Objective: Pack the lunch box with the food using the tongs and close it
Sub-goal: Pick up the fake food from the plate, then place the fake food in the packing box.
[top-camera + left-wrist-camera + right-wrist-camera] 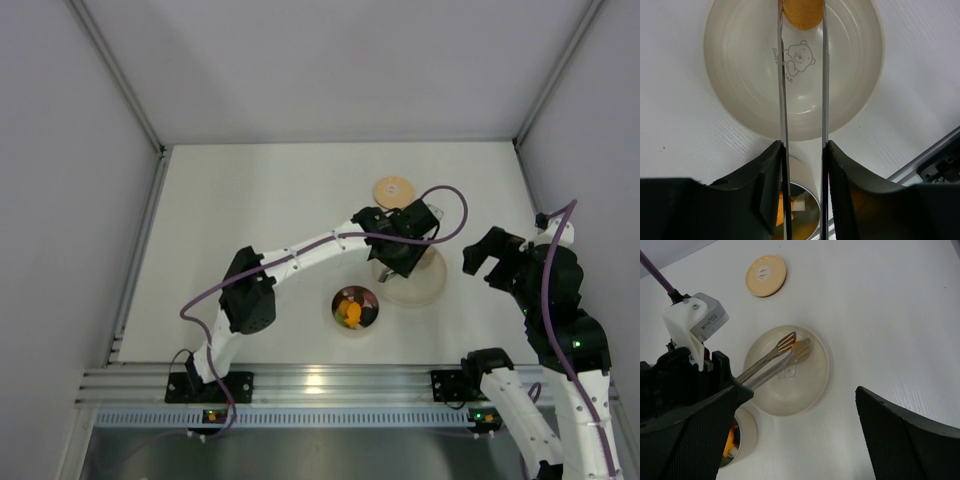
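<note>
Squeezing long slim silver-grey metal tongs [781, 90] in the left gripper [804, 147], black fingers [765, 185] pressed against the outside of both thin arms, jaws drawn in on the tongs, not fully together.

Reaching forward over a wide pale cream plate [855, 65] with a small bear print at its centre, tong tips closed around a rounded orange-tan piece of food [802, 12] at the plate's far side. Lifted or resting on the plate: impossible to tell.

Just beside the plate, on its near left: a small round shiny steel lunch box [355, 308], uncovered, with orange bits [350, 312] and something yellowish inside. Glimpsed again in the left wrist view, low between the gripper's fingers, orange pieces showing within the steel rim.

Lying flat on the white table [250, 200] beyond the plate, well apart from the lunch box: a flat round tan lid [394, 190], a pale ring marked at its middle.

Off to the right of the plate, hanging above the table: the right gripper [482, 262], jaws spread wide, nothing between them. Looking down from its wrist camera past two dark fingers: the tongs' slotted heads side by side over the plate, a sliver of orange between them, the lid at upper left, the lunch box at lower left.
</note>
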Action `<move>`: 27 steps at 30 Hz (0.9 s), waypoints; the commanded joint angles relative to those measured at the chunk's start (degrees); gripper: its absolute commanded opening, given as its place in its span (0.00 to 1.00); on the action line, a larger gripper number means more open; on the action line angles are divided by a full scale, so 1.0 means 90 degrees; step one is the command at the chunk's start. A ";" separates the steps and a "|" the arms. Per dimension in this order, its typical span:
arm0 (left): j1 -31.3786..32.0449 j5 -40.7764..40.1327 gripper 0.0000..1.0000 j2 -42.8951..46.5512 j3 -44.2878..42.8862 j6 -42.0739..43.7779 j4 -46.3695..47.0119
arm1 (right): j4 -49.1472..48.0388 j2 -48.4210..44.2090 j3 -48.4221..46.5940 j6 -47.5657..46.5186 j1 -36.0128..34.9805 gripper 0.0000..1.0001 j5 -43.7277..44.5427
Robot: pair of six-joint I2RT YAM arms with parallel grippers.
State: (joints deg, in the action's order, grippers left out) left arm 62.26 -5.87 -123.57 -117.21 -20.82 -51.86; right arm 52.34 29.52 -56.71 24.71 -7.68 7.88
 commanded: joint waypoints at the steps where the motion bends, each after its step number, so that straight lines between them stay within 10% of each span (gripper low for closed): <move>1: 0.0016 -0.0188 0.43 0.0780 -0.0063 0.0096 -0.0078 | 0.0015 0.0031 -0.0115 0.0067 0.0072 1.00 0.0033; 27: 0.0348 -0.0442 0.43 0.4138 0.2524 -0.0567 -0.0722 | -0.0473 0.0226 0.0354 0.0145 0.0082 1.00 -0.0124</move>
State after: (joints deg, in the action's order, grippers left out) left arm 65.06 -9.02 -92.44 -96.36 -23.97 -56.97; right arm 51.53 31.14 -53.87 25.63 -7.68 6.98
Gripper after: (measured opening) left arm 0.440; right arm 0.993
